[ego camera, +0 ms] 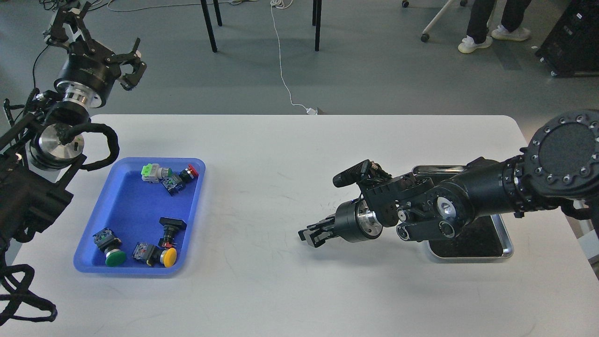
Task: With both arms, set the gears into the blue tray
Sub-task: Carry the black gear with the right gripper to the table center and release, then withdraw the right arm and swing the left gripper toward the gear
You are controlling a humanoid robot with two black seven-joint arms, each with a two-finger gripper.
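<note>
Across the white rectangular tabletop (290, 187) the two black jointed arms reach in from either side. On the right, one arm lies low over the surface, its wrist covering much of a shiny silver metal tray with a dark bottom (472, 243), and the right gripper (312, 235) points left toward the middle of the tabletop, just above it; its fingers look drawn close together, though whether they pinch anything cannot be told. At the far left corner, off the tabletop's edge, the left gripper (128, 65) is raised high with its fingers spread apart and nothing between them. Near the left edge sits the rectangular blue plastic tray with rounded corners (126, 206), its long axis running from the near side to the far side, leaning slightly rightward. Inside lie several coloured-cap push-button switches (161, 255). No tiny black toothed gears can be made out, and no writing is readable.
</note>
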